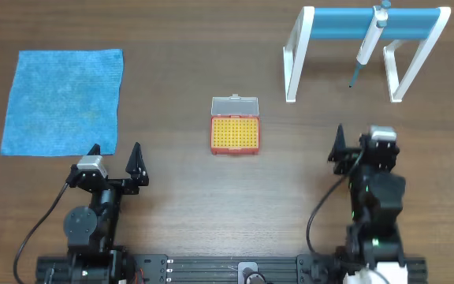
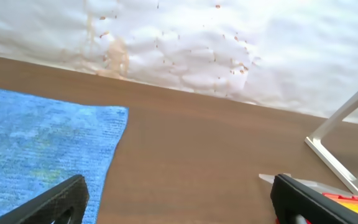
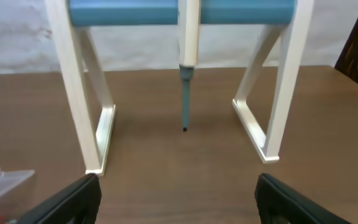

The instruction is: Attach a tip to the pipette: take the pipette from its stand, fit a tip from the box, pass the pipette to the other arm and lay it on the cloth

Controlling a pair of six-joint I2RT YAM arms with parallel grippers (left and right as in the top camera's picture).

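Now both arms' jaws are spread and empty. Ahead of the right jaws the pipette (image 3: 188, 43) hangs tip down from the stand (image 3: 123, 12), seemingly hooked over its bar; an off-centre grab could snag there and topple the stand.

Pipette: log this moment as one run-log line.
pipette: hanging on stand | tip box: open, centre | cloth: flat | left hand: open, near cloth | right hand: open, facing stand
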